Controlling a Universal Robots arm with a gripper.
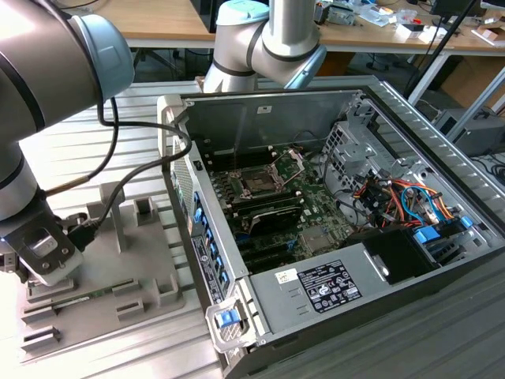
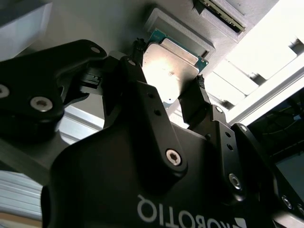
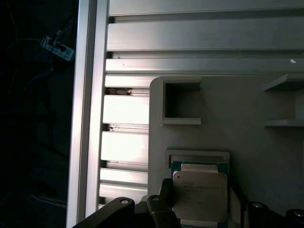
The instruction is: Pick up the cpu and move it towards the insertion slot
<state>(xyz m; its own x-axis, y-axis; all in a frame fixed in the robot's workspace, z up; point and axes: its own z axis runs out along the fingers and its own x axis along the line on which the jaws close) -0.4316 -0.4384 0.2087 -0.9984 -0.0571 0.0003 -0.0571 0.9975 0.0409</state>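
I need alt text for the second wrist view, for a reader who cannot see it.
The black end effector grips the silvery cpu by two opposite edges, over a square recess of the grey tray. Pale aluminium rails lie beyond the tray.

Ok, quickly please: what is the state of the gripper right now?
Gripper: jaws closed on the cpu, one on each side of it, over the grey tray.

Slatted aluminium table (image 1: pixel 71 158), grey tray (image 1: pixel 146 260) lying on it — open computer case (image 1: pixel 260 118) just beside
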